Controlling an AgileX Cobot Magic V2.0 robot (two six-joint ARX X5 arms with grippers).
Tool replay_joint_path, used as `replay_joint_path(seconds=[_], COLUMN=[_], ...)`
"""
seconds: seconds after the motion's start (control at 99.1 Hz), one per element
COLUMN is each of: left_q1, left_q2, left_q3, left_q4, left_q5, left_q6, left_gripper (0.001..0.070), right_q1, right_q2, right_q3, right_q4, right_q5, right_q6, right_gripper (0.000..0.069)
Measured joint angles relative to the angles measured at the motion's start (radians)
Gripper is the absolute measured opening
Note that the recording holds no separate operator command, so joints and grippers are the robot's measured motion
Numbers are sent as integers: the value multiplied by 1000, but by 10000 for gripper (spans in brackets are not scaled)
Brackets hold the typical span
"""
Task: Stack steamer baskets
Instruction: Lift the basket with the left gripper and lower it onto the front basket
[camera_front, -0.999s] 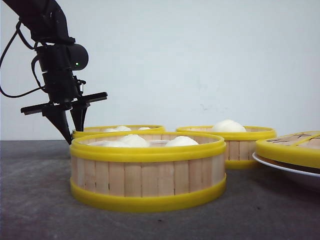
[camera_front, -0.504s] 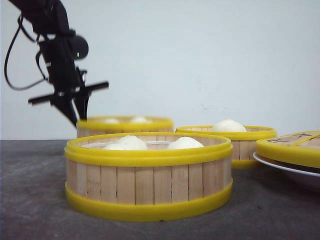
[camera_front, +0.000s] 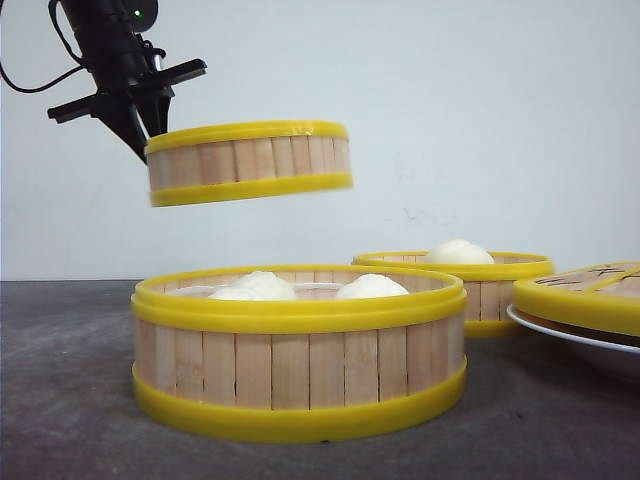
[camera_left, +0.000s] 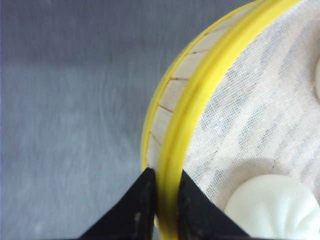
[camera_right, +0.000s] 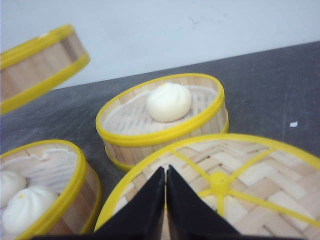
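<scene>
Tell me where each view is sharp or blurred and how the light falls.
Front view: flat, even light, the near basket crisp, faint shadows under it. Left wrist view: the lifted basket and its cloth liner sharp, the table behind a soft blur. Right wrist view: the lifted basket's edge is smeared, the lid fairly clear.

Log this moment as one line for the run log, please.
left hand: shut on lifted steamer basket rim | right hand: shut, empty, over lid | two baskets on table
</scene>
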Motion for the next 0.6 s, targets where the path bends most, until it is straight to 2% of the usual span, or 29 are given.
replay_joint_path(seconds=[0.061, 0.262, 0.494, 0.595], left_q1=[-13, -68, -188, -242], left_q2=[0, 0, -12, -56], left_q3=[0, 0, -6, -47], left_q4=[-5, -6, -6, -6], left_q5=[-1, -7, -6, -6], left_q6=[31, 51, 55, 57], left_gripper=[26, 26, 26, 26], right_q1=[0, 0, 0, 0], right_q2=[0, 0, 0, 0], right_q3=[0, 0, 0, 0], right_q4=[-4, -5, -19, -56], right_q5=[-12, -87, -201, -221], right_q6=[18, 74, 102, 125], right_gripper=[1, 1, 1, 1])
